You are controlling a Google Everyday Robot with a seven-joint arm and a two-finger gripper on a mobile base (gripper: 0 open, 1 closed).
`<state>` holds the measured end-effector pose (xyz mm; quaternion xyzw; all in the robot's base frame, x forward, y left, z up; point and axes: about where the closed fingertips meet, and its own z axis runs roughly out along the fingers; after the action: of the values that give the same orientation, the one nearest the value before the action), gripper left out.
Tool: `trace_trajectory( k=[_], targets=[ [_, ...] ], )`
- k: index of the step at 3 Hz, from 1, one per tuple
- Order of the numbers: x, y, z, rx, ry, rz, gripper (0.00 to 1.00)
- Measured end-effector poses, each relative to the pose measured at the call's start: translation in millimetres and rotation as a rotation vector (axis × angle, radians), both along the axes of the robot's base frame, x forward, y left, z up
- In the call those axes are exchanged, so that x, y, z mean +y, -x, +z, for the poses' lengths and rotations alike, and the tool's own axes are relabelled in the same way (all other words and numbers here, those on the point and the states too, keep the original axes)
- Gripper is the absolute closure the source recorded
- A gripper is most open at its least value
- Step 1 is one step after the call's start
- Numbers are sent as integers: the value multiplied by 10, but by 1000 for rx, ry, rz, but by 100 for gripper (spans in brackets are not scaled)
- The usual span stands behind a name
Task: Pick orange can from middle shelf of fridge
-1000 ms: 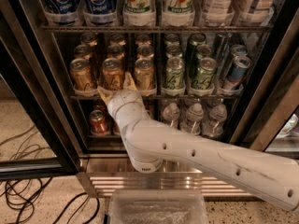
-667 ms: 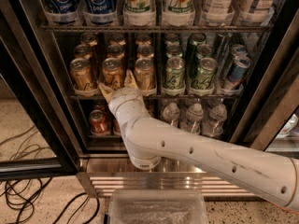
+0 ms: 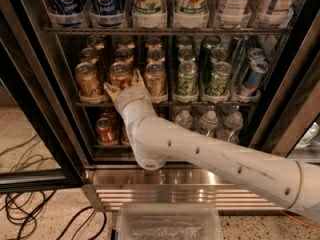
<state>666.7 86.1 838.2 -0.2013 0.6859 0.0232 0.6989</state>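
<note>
The fridge (image 3: pixel 200 177) stands open in front of me. Its middle shelf (image 3: pixel 210 103) holds orange cans on the left and green cans (image 3: pixel 187 81) on the right. Three orange cans stand in the front row: one (image 3: pixel 88 79) on the left, one (image 3: pixel 120 73) in the middle and one (image 3: pixel 155 78) on the right. My gripper (image 3: pixel 123 85) is at the shelf's front edge, open. One fingertip (image 3: pixel 109 89) is left of the middle orange can's base and the other is to its right. The can's lower part is hidden behind the gripper.
Pepsi and 7UP bottles (image 3: pixel 105 1) fill the shelf above. Red cans (image 3: pixel 105 130) and water bottles (image 3: pixel 207 121) stand on the shelf below. The black door frame (image 3: pixel 35 109) is at the left. Cables (image 3: pixel 20 209) lie on the floor. A clear plastic bin (image 3: pixel 167 223) is at the bottom.
My gripper has moved a little at the shelf edge, so its fingers now stand on either side of the middle orange can.
</note>
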Motion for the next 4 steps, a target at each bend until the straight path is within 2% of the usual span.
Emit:
trace_trajectory(
  k=[1, 2, 3, 4],
  targets=[
    [82, -118, -22, 5, -4, 15, 59],
    [127, -183, -34, 8, -7, 24, 82],
    [134, -186, -17, 9, -7, 25, 100],
    [47, -46, 2, -5, -20, 5, 100]
  ],
)
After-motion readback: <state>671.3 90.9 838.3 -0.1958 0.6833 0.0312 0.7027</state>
